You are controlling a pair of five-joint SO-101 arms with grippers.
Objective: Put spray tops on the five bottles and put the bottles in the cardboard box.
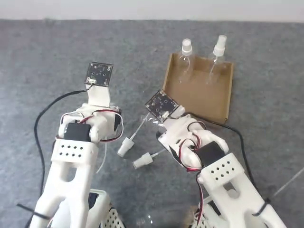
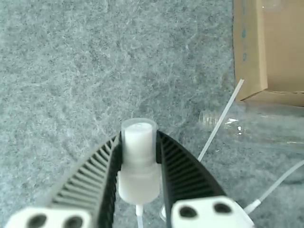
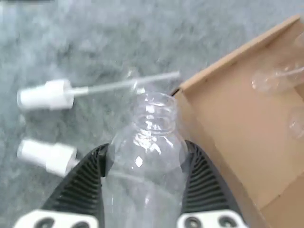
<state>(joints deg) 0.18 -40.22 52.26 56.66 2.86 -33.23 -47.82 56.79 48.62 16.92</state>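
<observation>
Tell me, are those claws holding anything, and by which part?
Left gripper: a spray top, clamped by its white collar, below the nozzle head. Right gripper: an uncapped clear bottle, gripped at its shoulder below the neck.

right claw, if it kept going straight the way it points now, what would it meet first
Most likely the dip tube of a loose spray top, lying across just past the mouth of the bottle the right claw holds. The cardboard box corner is close beside; depth is unclear.

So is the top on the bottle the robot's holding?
Off. The bottle in the right tool has a bare, open neck.
</observation>
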